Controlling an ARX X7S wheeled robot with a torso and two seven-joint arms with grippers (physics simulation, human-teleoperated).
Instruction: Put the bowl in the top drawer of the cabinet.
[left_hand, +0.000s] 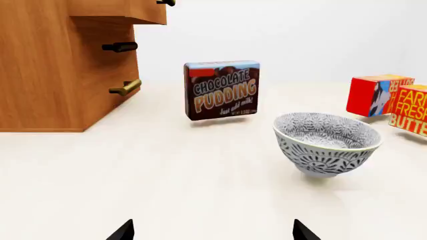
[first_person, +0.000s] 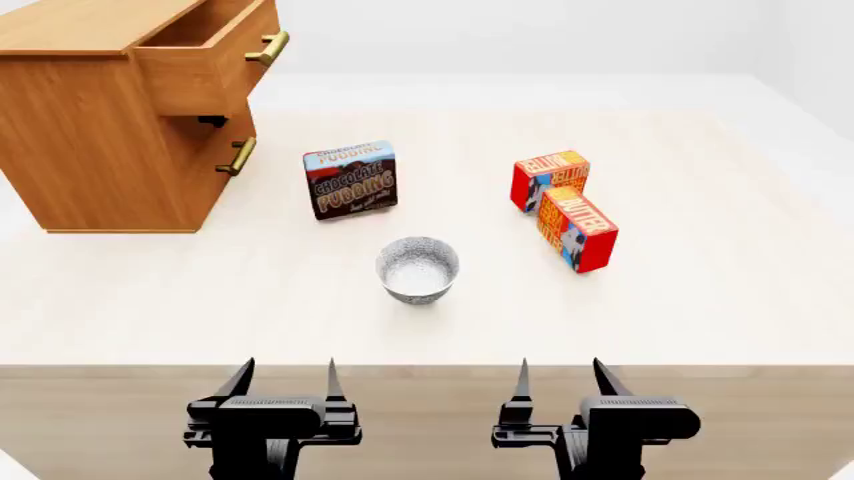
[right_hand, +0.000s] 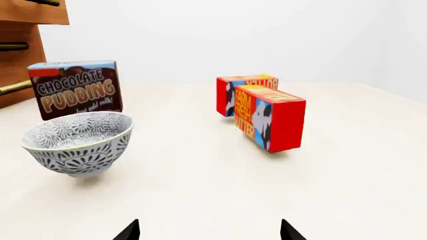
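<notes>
The white bowl (first_person: 418, 268) with a grey-blue pattern stands upright in the middle of the table, also seen in the left wrist view (left_hand: 327, 142) and the right wrist view (right_hand: 79, 141). The wooden cabinet (first_person: 94, 150) stands at the far left, its top drawer (first_person: 214, 55) pulled out, brass handle forward. My left gripper (first_person: 284, 378) and right gripper (first_person: 558, 376) hang open and empty at the table's near edge, well short of the bowl. Only the fingertips (left_hand: 123, 231) (right_hand: 130, 231) show in the wrist views.
A chocolate pudding box (first_person: 351, 179) stands behind the bowl, toward the cabinet. Two red and yellow butter boxes (first_person: 577, 228) (first_person: 549, 178) lie to the right of the bowl. The lower drawer's handle (first_person: 242, 155) sticks out below the pulled-out drawer.
</notes>
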